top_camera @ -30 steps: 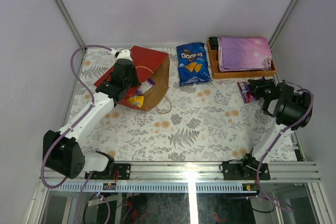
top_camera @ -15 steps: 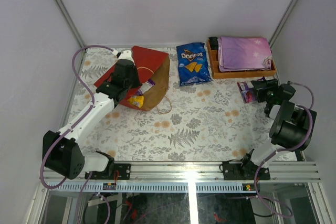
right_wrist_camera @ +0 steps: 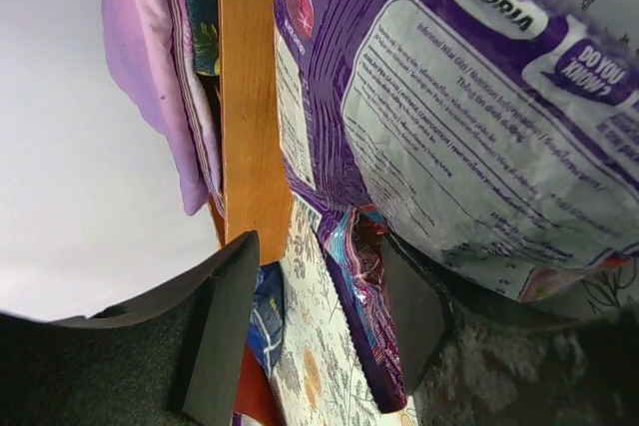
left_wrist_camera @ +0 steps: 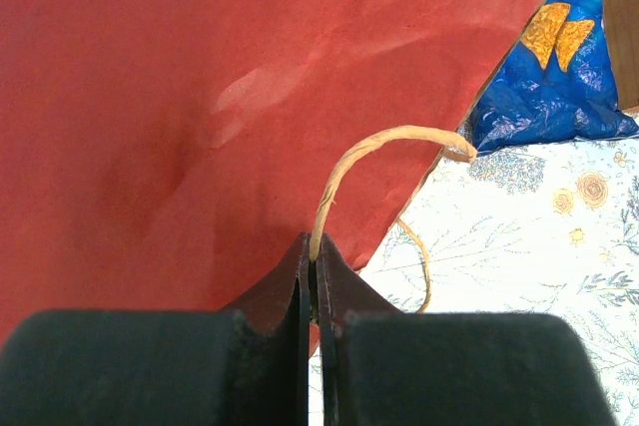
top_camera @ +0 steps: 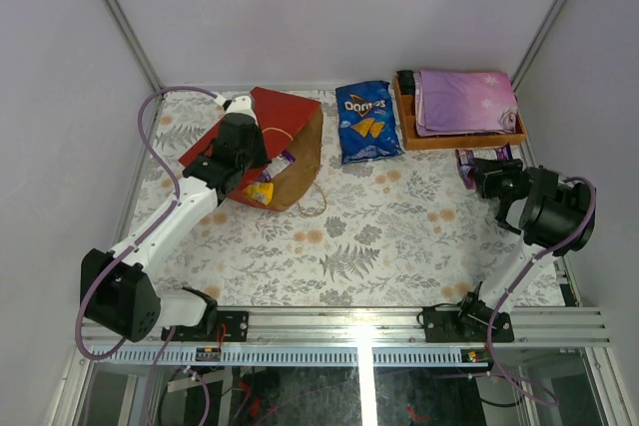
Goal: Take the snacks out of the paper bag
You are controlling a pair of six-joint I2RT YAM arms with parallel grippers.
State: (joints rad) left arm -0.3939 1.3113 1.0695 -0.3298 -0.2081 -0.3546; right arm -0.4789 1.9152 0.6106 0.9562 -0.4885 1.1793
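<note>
The red paper bag (top_camera: 285, 117) lies on its side at the back left, brown mouth facing right. A purple packet (top_camera: 284, 160) and a yellow packet (top_camera: 260, 193) show in the mouth. My left gripper (top_camera: 243, 147) rests over the bag and is shut on its tan loop handle (left_wrist_camera: 384, 144); the bag's red side (left_wrist_camera: 200, 97) fills the left wrist view. The blue Doritos bag (top_camera: 366, 122) lies on the table. My right gripper (top_camera: 487, 178) is open at a purple packet (right_wrist_camera: 449, 117) lying beside the tray, the packet's edge (right_wrist_camera: 354, 276) between the jaws.
An orange wooden tray (top_camera: 407, 125) at the back right holds a folded purple star-print cloth (top_camera: 465, 99); its rim (right_wrist_camera: 250, 97) stands close to my right gripper. The bag's other handle loop (top_camera: 319, 199) lies on the floral tablecloth. Side walls close in on left and right.
My right arm has shifted, its wrist turning and its gripper settling lower and slightly left over the purple packet by the tray. My left arm and the bag have not moved.
</note>
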